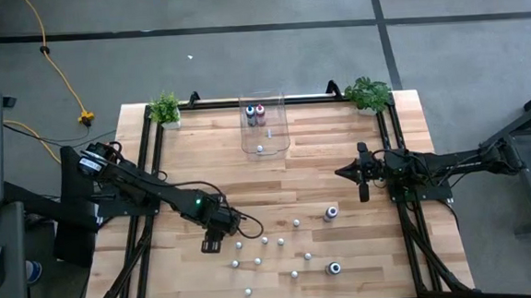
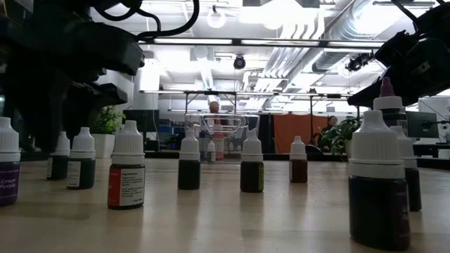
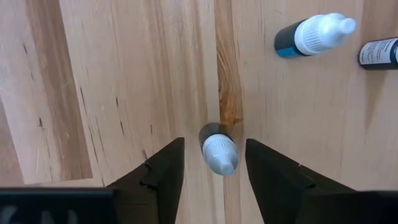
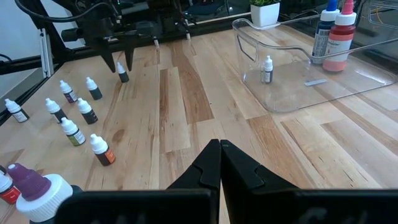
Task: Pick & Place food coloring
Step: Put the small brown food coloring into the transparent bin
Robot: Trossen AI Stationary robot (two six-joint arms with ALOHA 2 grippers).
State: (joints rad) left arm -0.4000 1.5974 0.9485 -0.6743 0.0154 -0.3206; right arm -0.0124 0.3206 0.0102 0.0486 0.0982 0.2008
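Several tiny white-capped food coloring bottles (image 1: 265, 240) stand scattered on the near half of the wooden table, along with two larger ones (image 1: 330, 213). My left gripper (image 3: 214, 141) is open and points down. Its fingers stand on either side of one small dark bottle (image 3: 219, 152) that is upright on the wood, with a gap showing on both sides. In the high view this gripper (image 1: 213, 244) sits at the left end of the cluster. My right gripper (image 4: 221, 155) is shut, holds nothing, and hovers over the right-centre of the table (image 1: 361, 175).
A clear plastic bin (image 1: 264, 126) stands at the far centre with one tiny bottle (image 4: 266, 68) inside and two taller bottles (image 4: 336, 31) at its far end. Small potted plants (image 1: 164, 109) mark both far corners. Bare wood lies between the cluster and the bin.
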